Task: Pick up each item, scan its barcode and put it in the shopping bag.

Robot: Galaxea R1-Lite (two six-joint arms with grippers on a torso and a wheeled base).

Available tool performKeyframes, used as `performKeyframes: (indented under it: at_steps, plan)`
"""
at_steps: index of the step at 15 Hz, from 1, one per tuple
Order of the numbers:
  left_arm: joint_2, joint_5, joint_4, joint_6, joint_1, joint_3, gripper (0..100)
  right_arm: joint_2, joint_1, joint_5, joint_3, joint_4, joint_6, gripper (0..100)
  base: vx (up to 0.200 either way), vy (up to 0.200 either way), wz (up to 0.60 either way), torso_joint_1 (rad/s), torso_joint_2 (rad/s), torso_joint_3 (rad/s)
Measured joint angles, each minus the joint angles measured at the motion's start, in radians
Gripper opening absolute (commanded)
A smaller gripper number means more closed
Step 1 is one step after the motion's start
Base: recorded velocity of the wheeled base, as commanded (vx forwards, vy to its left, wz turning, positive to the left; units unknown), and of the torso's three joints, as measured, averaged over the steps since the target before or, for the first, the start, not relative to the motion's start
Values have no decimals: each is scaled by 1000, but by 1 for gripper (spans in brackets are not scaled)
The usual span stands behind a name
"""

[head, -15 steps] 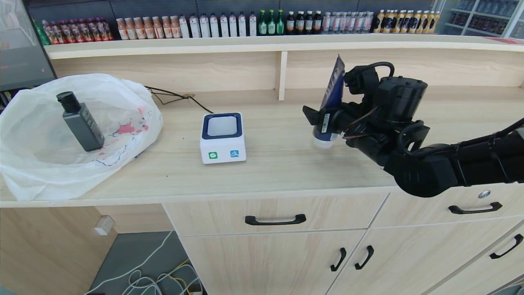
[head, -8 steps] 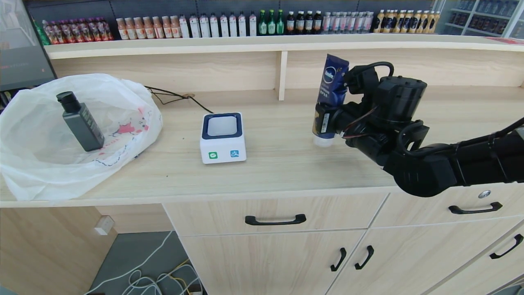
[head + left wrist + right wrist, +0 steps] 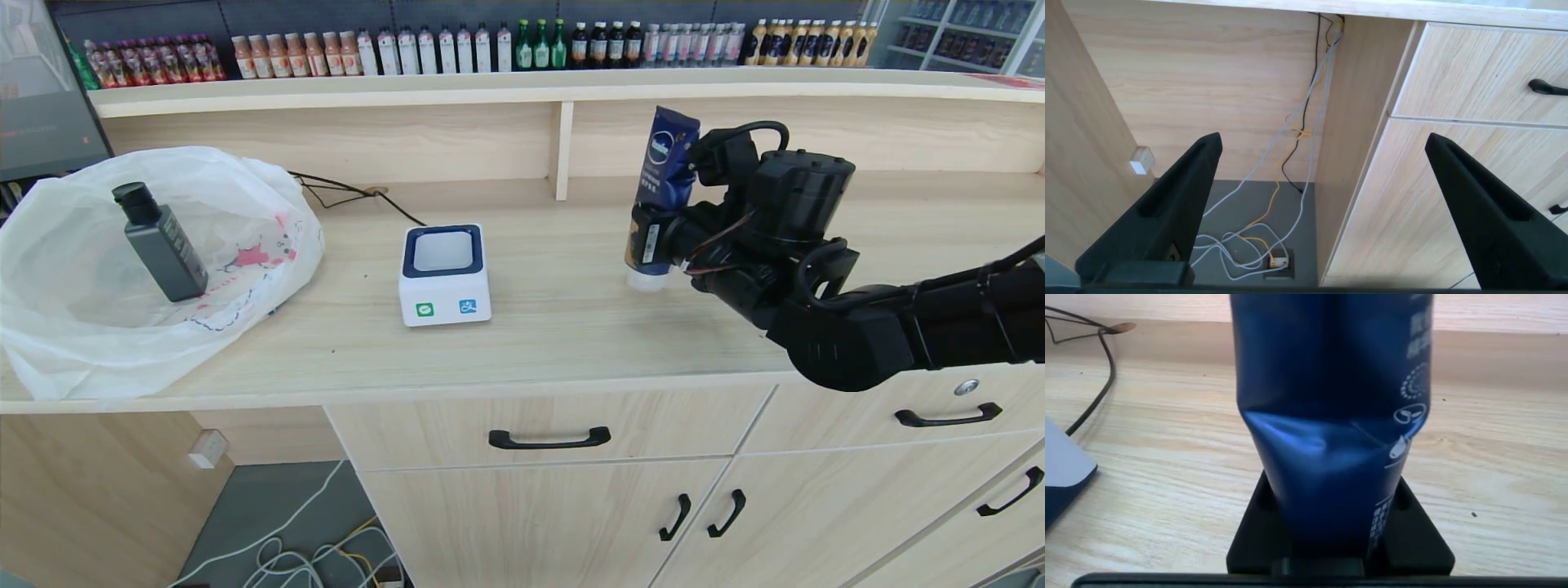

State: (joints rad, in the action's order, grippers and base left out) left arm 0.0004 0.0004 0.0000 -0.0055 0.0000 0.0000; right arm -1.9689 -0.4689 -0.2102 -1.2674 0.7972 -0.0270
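One item, a dark bottle [image 3: 161, 242], is already inside the white shopping bag [image 3: 269, 237] at the left end of the bench [image 3: 555, 327], so that part looks finished. The second item, a blue tube [image 3: 669, 155], is in the right gripper [image 3: 653, 245], whose jaws are clamped on its lower half. The tube stands almost upright with its white cap down, close over the bench; I cannot tell if the cap touches the wood. In the right wrist view the tube [image 3: 1331, 416] is dented where it is squeezed.

The scanner [image 3: 444, 273] stands between the bag and the tube, well apart from the tube. In my judgement the pick-up is done, while scanning and bagging this tube remain.

The left gripper [image 3: 1323, 143] hangs below the bench, before the cabinet, jaws wide apart and holding nothing.
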Motion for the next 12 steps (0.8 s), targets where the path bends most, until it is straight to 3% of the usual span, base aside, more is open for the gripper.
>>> performKeyframes:
  at_steps: [12]
  plan:
    - [0,0,0,0,0,0,100,124,-34,-2,43,0,-28,0,0,0,0,0,0,0]
